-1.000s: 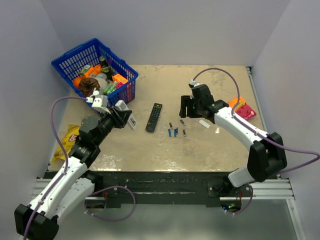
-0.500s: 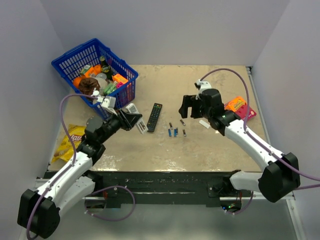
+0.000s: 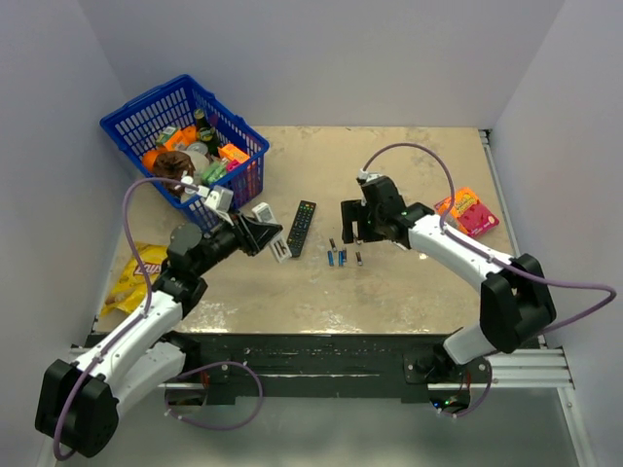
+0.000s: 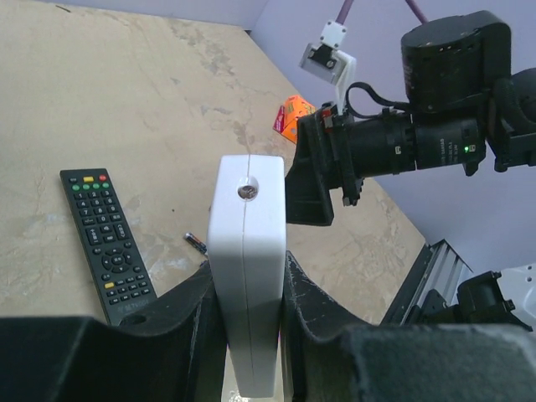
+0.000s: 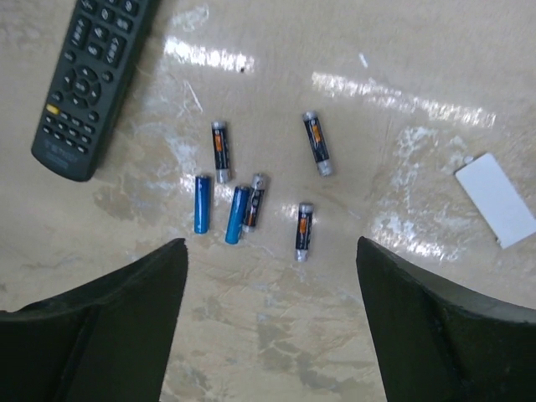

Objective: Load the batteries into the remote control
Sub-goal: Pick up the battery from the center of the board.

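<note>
The white remote control (image 4: 249,268) stands edge-on between the pads of my left gripper (image 4: 248,289), which is shut on it. In the top view that gripper (image 3: 261,236) holds the remote control (image 3: 277,241) just left of the black remote. Several batteries (image 5: 251,188) lie loose on the table: two blue ones (image 5: 202,203) side by side and the others dark with orange print (image 5: 316,143). My right gripper (image 5: 272,280) hovers open right above them, nothing between its fingers (image 5: 100,327). In the top view it (image 3: 352,224) hangs over the batteries (image 3: 341,256).
A long black remote (image 3: 300,227) lies left of the batteries. A small white cover plate (image 5: 496,199) lies to their right. A blue basket (image 3: 146,112) full of items stands at the back left, a yellow snack bag (image 3: 136,272) at the left edge, and orange and pink packs (image 3: 467,209) at the right.
My right gripper has swung left and down over the batteries and opened wider. My left gripper has carried the white remote rightward toward the black remote.
</note>
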Controlling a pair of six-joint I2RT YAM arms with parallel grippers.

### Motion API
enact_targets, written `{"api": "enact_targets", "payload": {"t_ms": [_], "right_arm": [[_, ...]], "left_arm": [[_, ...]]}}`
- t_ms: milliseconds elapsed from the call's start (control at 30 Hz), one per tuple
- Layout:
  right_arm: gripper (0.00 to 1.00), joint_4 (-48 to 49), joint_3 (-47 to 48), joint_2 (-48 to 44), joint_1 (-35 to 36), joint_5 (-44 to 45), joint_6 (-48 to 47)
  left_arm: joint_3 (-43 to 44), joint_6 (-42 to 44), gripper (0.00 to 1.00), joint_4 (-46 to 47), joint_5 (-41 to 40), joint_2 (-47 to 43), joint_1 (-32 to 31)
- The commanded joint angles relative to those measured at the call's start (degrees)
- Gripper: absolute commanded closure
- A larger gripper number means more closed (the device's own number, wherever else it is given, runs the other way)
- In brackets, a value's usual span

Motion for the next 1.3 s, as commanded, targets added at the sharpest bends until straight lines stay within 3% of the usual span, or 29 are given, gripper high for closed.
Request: {"api": "enact_targets", "payload": {"t_ms": [0,100,300,500,1267], "right_arm": [[0.21,-7.05,4.95,2.60,3.04,5.44,3.59],[0.36,-10.04,7.42,5.15,5.86,8.00,5.00],[0.56,-12.33,12.34,10.43,8.59,9.76,7.20],[0.68,-13.38,16.48,16.06,9.38,8.80,7.81],[0.79,-14.53,17.01,20.90,9.20,13.01,11.68]], "left_arm": [[-1.51,1.83,1.00,3.69,2.16,-1.83,0.33],[-2.40,1.48,1.00,3.50,2.42,-1.92,0.33],[-2.75,1.48,1.00,1.75,1.90,-2.44,0.42],[-3.19,1.92,1.00,0.51,1.19,-3.76,0.42],[-2.22,2.97,1.00,-1.24,1.02,-3.23,0.42]]}}
